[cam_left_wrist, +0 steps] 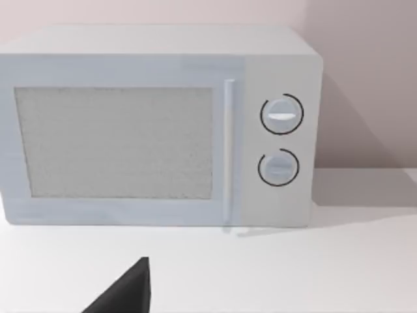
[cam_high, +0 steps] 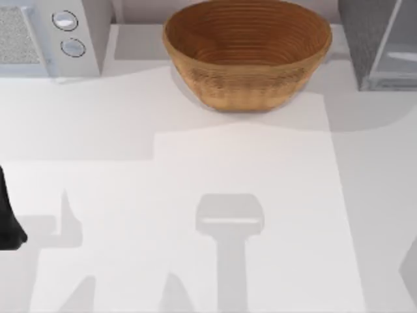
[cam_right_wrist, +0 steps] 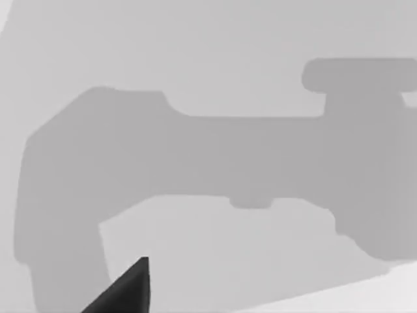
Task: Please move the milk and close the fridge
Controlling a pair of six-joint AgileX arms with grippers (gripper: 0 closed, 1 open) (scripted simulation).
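White table (cam_high: 195, 169), fridge (cam_high: 378, 45) upright at far right, pale door edge facing forward; gripper states untellable.

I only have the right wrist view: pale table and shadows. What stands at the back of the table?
Observer: In the top view, a wicker basket sits at the back, near the middle.
Operator: Where is the fridge?
Observer: The fridge is at the back right corner, apart from the basket.
Operator: And the left arm?
Observer: The left arm is at the table's left edge; its wrist camera faces a pale microwave with its door shut.
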